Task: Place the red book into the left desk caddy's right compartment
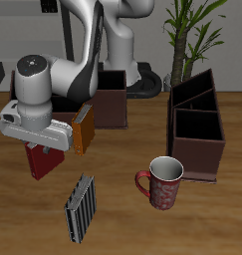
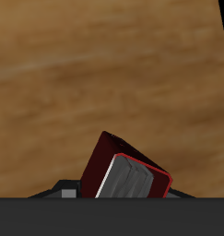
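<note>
**Q:** Where is the red book [image 1: 40, 160]?

**A:** It hangs under the gripper [image 1: 45, 147], clear of the table [image 1: 122, 214], near the table's mid-depth and toward the side away from the plant. In the wrist view the red book [image 2: 132, 175] shows a dark red cover and pale page edges, tilted, with bare wooden tabletop [image 2: 95, 64] behind it.

**Q:** How does the gripper stand?

**A:** Its fingers are closed on the upper part of the red book; the book's lower part juts out below the grey hand. In the wrist view the gripper [image 2: 118, 192] meets the book at the dark body of the hand.

**Q:** What lies closest to the book?

**A:** An orange book [image 1: 83, 129] stands upright just beside the gripper, on the side toward the robot's base. A black-and-white striped book [image 1: 81, 209] lies nearer the table's front edge, well apart from the held book.

**Q:** Where is the left desk caddy [image 1: 198, 129]?

**A:** It stands at the back left of the table, partly hidden by the arm. Its right compartment [image 1: 200, 151] is the box-like section at its right end; its inside looks dark.

**Q:** What else is on the table?

**A:** A red mug [image 1: 162, 181] stands between the striped book and the right desk caddy, near the caddy's front. The left caddy [image 1: 111, 100] stands farther back, partly hidden by the arm.
</note>
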